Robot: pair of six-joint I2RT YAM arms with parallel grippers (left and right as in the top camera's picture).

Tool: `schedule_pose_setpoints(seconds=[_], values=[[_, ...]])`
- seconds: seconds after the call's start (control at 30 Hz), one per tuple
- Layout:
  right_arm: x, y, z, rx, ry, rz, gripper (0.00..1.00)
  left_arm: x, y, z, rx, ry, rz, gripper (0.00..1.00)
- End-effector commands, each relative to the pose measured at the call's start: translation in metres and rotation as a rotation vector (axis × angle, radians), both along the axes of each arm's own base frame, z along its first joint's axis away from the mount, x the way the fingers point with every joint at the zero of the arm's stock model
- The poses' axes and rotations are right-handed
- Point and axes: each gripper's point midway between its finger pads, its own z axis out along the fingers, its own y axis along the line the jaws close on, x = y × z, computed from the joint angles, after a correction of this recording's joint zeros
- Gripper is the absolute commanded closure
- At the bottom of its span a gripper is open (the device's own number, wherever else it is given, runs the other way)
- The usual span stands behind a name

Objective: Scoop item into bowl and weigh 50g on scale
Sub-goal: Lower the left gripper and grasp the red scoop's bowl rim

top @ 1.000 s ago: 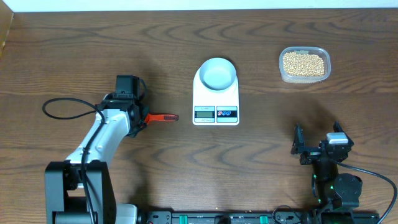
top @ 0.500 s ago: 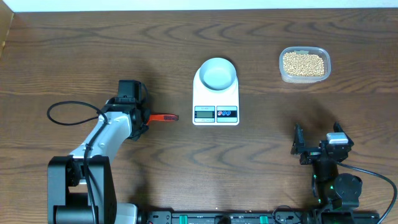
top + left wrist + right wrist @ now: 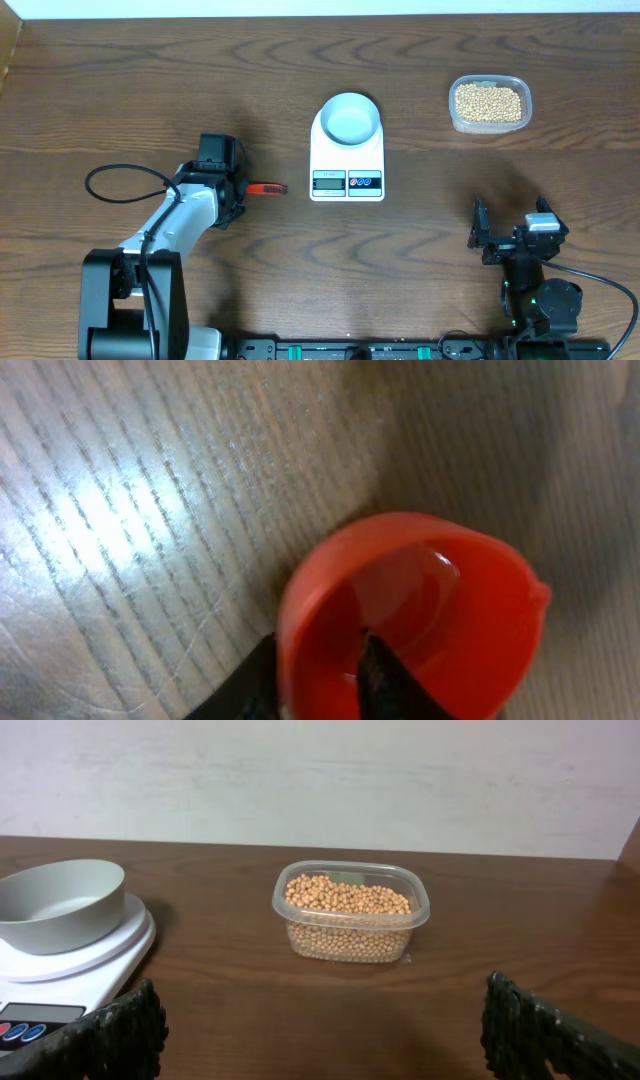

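Observation:
A red scoop (image 3: 266, 187) lies on the table left of the scale, handle pointing right. My left gripper (image 3: 236, 188) covers its cup. In the left wrist view the black fingers (image 3: 258, 682) straddle the scoop (image 3: 430, 600) wall, one outside and one inside, still closing on it. The pale bowl (image 3: 349, 117) sits on the white scale (image 3: 347, 170) and looks empty. The beans (image 3: 488, 102) fill a clear tub at the back right. My right gripper (image 3: 510, 225) rests near the front right, open with nothing in it (image 3: 325, 1040), facing the beans (image 3: 345, 900), the bowl (image 3: 58, 900) and the scale (image 3: 85, 965).
A black cable (image 3: 120, 180) loops on the table left of the left arm. The clear tub (image 3: 350, 935) stands about a hand's width right of the scale. A pale wall rises behind the table's far edge.
My left gripper has slid a little right over the scoop's cup and its jaws have narrowed around the wall. The scoop, scale, bowl and right arm have stayed put.

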Motion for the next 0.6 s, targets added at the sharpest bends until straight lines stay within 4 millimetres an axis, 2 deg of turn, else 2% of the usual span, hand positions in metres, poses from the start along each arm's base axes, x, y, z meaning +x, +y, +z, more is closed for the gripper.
schedule_pose_setpoints(seconds=[0.0,0.23,0.43,0.47,0.5,0.57], values=[[0.000,0.001,0.000,-0.008,0.000,0.007,0.01,-0.004,0.001,-0.005,0.007,0.017,0.002,0.76],[0.000,0.001,0.000,-0.008,0.000,0.007,0.01,-0.014,0.002,-0.013,0.012,0.040,0.002,0.77],[0.000,0.001,0.000,-0.008,-0.001,0.007,0.01,-0.012,0.002,-0.013,0.013,0.029,-0.002,0.77],[0.000,0.001,0.000,-0.008,0.000,0.007,0.01,-0.012,0.002,-0.013,0.013,0.028,-0.002,0.81],[0.000,0.001,0.000,-0.008,0.000,0.007,0.01,-0.012,0.002,-0.013,0.013,0.028,-0.002,0.90],[0.000,0.001,0.000,-0.008,-0.001,0.007,0.01,-0.012,0.004,-0.013,0.023,0.029,-0.012,0.92]])
